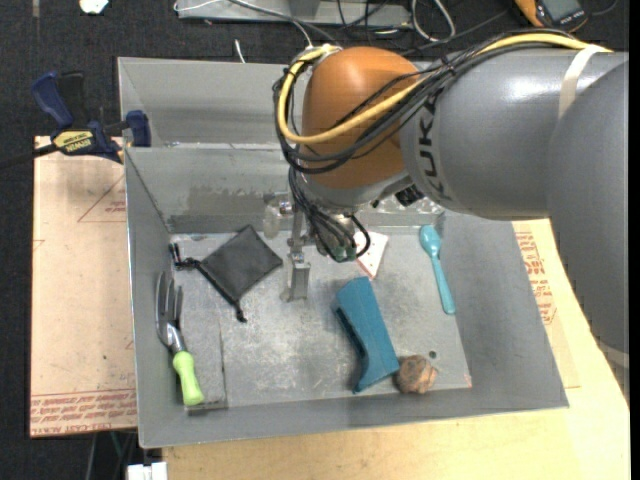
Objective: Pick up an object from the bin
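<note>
The pincer (297, 283), whose opening I cannot tell as wide or narrow, stands low near the middle of the grey metal bin (290, 368), just beside a flat, matte, floppy black square (238, 260) lying toward the left edge, with a thick, bent blue block (368, 333) toward the front edge.

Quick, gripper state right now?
Gripper: cannot be told; it is between the black flat cloth pouch and the blue angled plastic block.
</note>
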`<state>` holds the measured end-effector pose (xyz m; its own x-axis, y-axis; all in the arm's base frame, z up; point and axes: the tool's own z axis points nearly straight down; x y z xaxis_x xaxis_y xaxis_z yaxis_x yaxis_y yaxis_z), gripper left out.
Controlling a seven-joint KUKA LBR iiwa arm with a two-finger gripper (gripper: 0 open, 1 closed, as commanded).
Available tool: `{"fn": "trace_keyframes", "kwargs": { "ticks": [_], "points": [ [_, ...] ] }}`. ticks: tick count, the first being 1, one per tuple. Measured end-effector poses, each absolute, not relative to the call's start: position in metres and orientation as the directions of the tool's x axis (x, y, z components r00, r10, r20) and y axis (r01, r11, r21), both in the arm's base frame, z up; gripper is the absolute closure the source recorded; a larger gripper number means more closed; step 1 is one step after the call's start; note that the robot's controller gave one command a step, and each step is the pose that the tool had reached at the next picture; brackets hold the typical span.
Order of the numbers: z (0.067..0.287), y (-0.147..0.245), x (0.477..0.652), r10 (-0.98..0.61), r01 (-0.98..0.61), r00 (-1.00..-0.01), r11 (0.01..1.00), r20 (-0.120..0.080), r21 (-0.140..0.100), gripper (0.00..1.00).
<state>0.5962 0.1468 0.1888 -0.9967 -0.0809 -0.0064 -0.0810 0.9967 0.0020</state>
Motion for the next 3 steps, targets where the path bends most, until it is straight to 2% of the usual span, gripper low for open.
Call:
{"fn": "trace_keyframes", "kwargs": {
  "ticks": [1, 2, 3],
  "points": [
    [0.16, 0.146, 0.608, -0.375, -0.375, -0.927, 0.927, -0.007, -0.001, 0.0],
    [0.146, 0.155, 0.613, -0.445, -0.445, -0.895, 0.895, -0.005, 0.003, 0.0],
    [0.102, 0.15, 0.624, -0.574, -0.574, -0.819, 0.819, -0.018, -0.005, 0.0]
  ]
}}
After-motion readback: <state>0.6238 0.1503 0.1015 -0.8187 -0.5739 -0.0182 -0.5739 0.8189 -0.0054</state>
